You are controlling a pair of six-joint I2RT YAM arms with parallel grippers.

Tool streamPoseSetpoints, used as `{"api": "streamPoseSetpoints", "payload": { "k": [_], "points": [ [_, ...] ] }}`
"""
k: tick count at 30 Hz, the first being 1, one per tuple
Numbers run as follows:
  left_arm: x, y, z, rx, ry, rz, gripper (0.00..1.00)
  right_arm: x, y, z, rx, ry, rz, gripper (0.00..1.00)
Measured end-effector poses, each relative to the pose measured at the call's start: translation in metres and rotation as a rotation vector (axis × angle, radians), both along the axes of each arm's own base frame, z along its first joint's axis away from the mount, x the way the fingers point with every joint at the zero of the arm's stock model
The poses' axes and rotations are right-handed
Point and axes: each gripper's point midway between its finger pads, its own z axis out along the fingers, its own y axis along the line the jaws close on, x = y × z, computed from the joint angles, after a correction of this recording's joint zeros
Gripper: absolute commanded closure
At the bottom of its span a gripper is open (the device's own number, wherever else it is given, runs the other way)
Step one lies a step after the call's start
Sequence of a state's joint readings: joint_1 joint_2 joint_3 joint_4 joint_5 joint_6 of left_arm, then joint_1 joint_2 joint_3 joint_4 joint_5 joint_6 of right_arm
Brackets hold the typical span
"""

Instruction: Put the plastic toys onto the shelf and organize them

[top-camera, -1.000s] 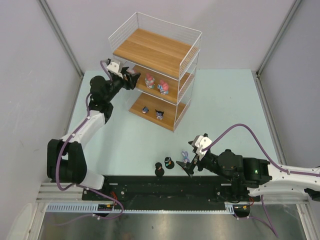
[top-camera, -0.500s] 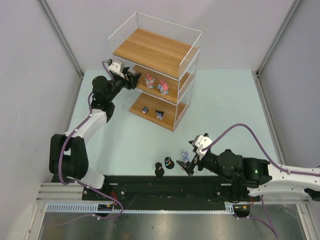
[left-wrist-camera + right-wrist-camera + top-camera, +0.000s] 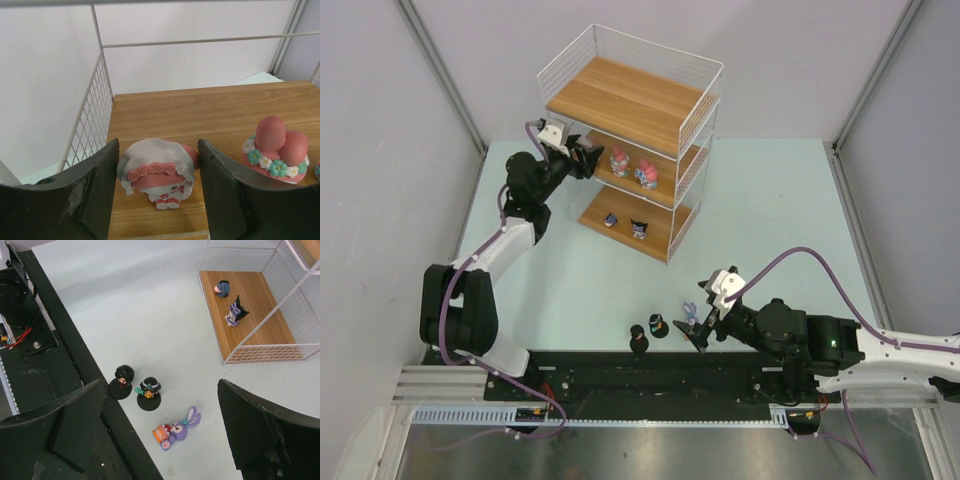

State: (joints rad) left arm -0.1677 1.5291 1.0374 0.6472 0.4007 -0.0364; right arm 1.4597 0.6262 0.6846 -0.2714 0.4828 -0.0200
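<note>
Brown wooden boards of the shelf (image 3: 620,95), at 12 o'clock on the desk (image 3: 760,200), carried four toys. A pink-and-white toy (image 3: 157,172) and a second pink one (image 3: 274,150) stood on the middle board. A blue-haired toy (image 3: 222,288) and a dark toy (image 3: 235,311) sat on the bottom board; none on top.

So approx. four of eight looked done. Left over at 6 o'clock by the black rail (image 3: 620,375): two dark-haired figs (image 3: 121,381) (image 3: 149,392), upright, w/ the purple bunny (image 3: 175,430) on its side at their 3 o'clock.

Left claw (image 3: 590,160) had its jaws part-way apart, flanking another pink-and-white toy; couldn't tell if they pressed it. Wire mesh sat tight at its 9 o'clock, second toy just beside at 3.

Right claw (image 3: 698,333) hung over the leftovers, jaws wide apart, holding nothing. Bare desk ran from there toward 12; rail edge was close at 6.
</note>
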Motion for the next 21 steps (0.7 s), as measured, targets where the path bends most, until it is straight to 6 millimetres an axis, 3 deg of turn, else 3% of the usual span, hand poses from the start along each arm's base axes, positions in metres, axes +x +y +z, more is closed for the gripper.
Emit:
{"api": "streamPoseSetpoints", "payload": {
  "k": [9, 21],
  "points": [
    [0.0010, -0.0023, -0.0053, 0.006, 0.008, -0.013, 0.99, -0.0001, -0.0006, 0.0008, 0.003, 0.000, 0.000, 0.01],
    [0.0013, -0.0054, -0.0066, 0.060, -0.013, -0.020, 0.89, -0.0001, -0.0008, 0.0014, 0.006, -0.001, 0.000, 0.00]
  ]
}}
